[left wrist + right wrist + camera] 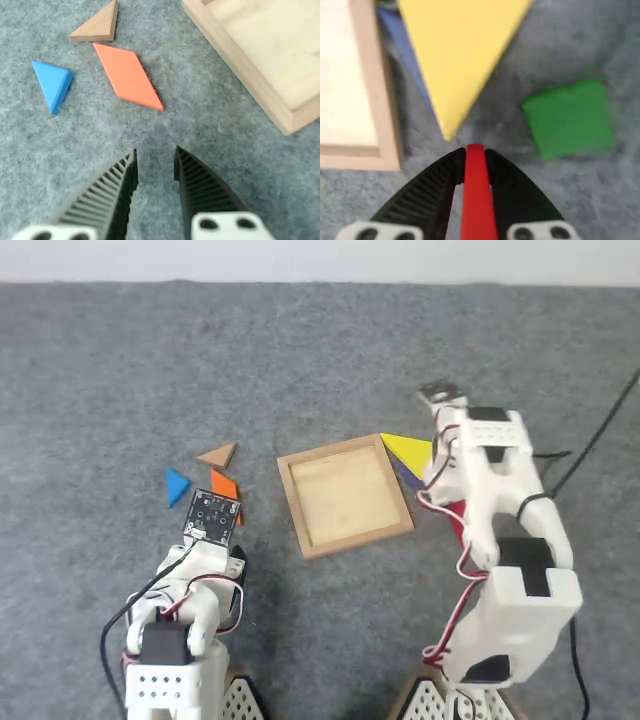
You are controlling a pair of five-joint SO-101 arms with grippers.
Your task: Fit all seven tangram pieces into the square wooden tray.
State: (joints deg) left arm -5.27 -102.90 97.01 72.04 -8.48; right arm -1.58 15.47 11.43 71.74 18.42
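Grey felt (300, 360); right pincer (472, 150) tight on red piece (476, 200) near green square (568, 119), left pincer (155, 160) part-open, empty.

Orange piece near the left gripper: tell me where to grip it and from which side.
Likely best: pinch the orange piece across its two long parallel edges at mid-length, from above. It lies flat on the carpet, and the wooden triangle crowds only one corner.

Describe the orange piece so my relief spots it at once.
From the square wooden tray, look toward the left arm. Three loose pieces lie there: the orange piece is the parallelogram, beside a tan triangle and a blue triangle.
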